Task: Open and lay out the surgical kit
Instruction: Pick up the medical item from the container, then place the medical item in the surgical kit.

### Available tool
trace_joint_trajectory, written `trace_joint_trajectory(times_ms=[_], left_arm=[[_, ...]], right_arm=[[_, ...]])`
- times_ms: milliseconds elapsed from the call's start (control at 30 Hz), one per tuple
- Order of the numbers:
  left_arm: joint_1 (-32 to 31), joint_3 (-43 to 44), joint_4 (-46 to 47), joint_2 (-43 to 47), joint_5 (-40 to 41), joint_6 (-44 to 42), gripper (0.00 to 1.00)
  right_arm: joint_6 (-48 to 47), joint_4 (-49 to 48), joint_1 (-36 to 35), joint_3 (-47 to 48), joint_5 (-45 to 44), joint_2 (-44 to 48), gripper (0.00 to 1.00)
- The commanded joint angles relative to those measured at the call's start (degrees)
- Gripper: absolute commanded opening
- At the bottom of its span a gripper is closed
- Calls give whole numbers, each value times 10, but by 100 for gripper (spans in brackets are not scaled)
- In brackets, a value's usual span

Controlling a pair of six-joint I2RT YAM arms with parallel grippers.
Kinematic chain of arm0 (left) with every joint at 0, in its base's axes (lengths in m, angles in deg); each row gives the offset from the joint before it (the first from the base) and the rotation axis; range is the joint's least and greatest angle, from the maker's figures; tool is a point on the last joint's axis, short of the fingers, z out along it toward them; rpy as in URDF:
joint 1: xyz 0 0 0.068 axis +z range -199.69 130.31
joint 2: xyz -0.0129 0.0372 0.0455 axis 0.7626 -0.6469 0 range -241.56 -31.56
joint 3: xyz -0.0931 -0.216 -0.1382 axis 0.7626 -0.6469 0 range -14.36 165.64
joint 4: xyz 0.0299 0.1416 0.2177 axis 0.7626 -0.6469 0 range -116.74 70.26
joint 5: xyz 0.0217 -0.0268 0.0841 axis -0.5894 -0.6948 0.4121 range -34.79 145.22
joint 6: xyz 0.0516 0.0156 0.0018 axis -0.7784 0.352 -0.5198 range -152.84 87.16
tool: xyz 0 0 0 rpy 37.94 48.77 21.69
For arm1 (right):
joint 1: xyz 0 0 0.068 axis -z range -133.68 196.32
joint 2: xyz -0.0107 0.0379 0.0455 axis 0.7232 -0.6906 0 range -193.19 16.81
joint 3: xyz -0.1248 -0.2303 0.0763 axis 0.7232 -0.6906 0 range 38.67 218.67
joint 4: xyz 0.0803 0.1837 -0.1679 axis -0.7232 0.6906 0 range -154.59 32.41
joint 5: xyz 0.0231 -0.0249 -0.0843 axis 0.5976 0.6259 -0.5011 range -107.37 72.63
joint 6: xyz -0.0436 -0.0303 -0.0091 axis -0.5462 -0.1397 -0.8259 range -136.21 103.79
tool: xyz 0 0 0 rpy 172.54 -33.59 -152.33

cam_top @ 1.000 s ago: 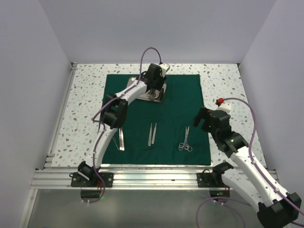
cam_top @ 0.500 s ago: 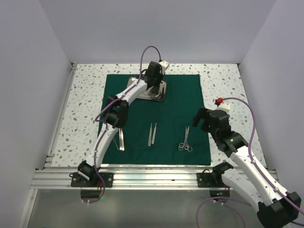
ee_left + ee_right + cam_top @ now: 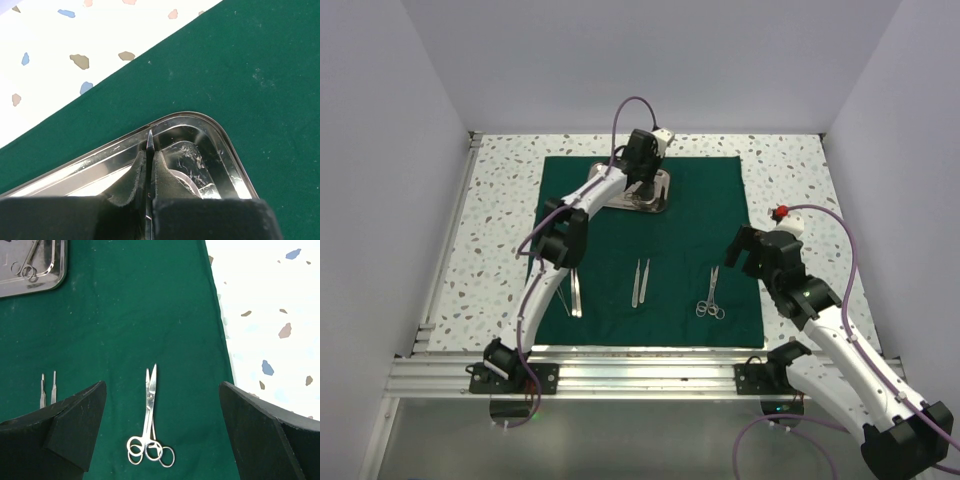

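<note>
The dark green cloth (image 3: 690,215) lies spread flat on the table. The steel tray (image 3: 663,193) sits at its far middle. My left gripper (image 3: 642,178) is over the tray. In the left wrist view it (image 3: 148,167) is shut on a thin pointed steel instrument (image 3: 149,140), with the tip near the tray rim (image 3: 220,132). My right gripper (image 3: 738,256) is open and empty, above two overlapping pairs of scissors (image 3: 711,297) that also show in the right wrist view (image 3: 149,425). Tweezers (image 3: 640,283) lie mid-cloth. A ring-handled instrument (image 3: 27,265) lies in the tray (image 3: 62,270).
Another slim steel instrument (image 3: 574,295) lies on the cloth's near left, beside the left arm. The speckled white tabletop (image 3: 790,180) surrounds the cloth. Grey walls close in the left, back and right. An aluminium rail (image 3: 640,375) runs along the near edge.
My left gripper has shifted a little toward the far side over the tray. The right arm has barely moved.
</note>
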Motion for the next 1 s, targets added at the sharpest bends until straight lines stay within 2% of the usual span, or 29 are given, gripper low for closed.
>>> trace_joint_trajectory(times_ms=[0, 267, 533, 733, 833, 967], left_arm=[[21, -30, -33, 22, 20, 11, 0], [39, -59, 36, 105, 45, 54, 0], [41, -63, 45, 155, 48, 83, 0], [41, -113, 44, 212, 29, 129, 0], [35, -196, 77, 268, 14, 172, 0], [-10, -392, 161, 368, 51, 226, 0]], right_arm=[[-6, -19, -1, 3, 4, 4, 98], [-6, -18, -2, 1, 2, 8, 99], [-7, -19, -2, 1, 5, 7, 98], [-7, -20, -1, 1, 4, 9, 98], [-6, -20, -1, 2, 6, 9, 98], [-5, -19, -2, 1, 2, 11, 98]])
